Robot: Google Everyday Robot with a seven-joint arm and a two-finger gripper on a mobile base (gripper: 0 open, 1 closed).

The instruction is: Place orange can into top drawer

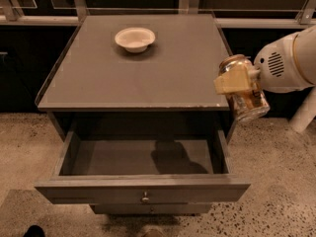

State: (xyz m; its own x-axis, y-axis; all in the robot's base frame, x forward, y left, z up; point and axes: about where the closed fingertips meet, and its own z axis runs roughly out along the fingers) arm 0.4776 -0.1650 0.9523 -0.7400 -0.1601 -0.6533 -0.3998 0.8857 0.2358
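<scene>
The orange can point(248, 97), shiny with an orange-gold label and silver ends, hangs tilted in the air at the right front corner of the grey cabinet. My gripper point(236, 81) is shut on it, a yellowish finger pad across its upper side; the white arm comes in from the right. The top drawer point(143, 187) is pulled open below, its front panel with a small round knob toward me. Its inside holds nothing but the can's shadow. The can is above and to the right of the drawer's right wall.
A white bowl point(135, 38) sits on the cabinet top point(163, 68) near the back. A narrower lower drawer front point(148, 209) shows beneath. A railing point(148, 14) runs behind the cabinet. Speckled floor point(281, 181) lies around it.
</scene>
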